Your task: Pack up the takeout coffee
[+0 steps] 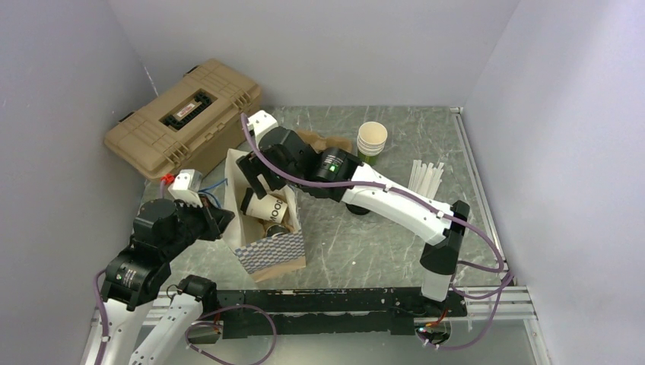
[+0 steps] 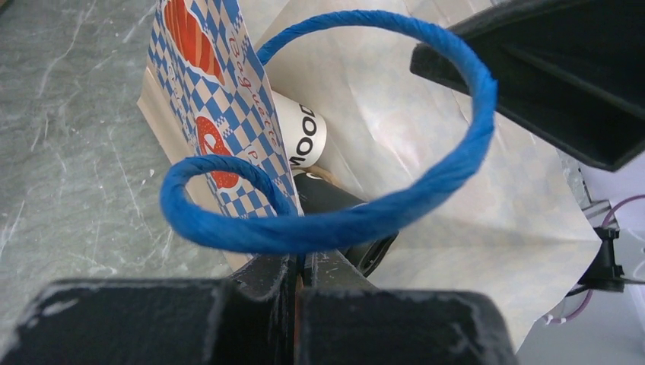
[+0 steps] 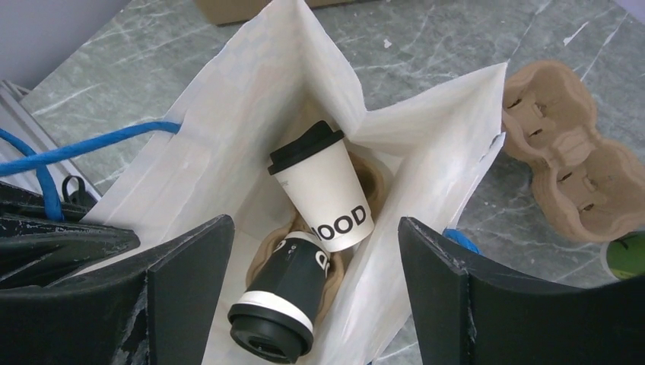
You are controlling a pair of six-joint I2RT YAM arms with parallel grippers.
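So the marble table has a tan toolbox sitting at the back left, and near the front left there's a white paper bag with a blue checkered print, standing with its mouth open. The left gripper is clenched tight on the bag's blue handle, a twisted paper loop. The right gripper hangs right over the bag's mouth with its jaws spread wide and nothing in them. An empty brown cardboard carrier lies on the table just beside the bag, and a stack of cream cups is further back, with some straws off to the right. The takeout coffee is down inside the bag, tipped over at an angle with its black lid up toward the bag wall, on what looks like another brown tray. A dark cup leans right next to it.
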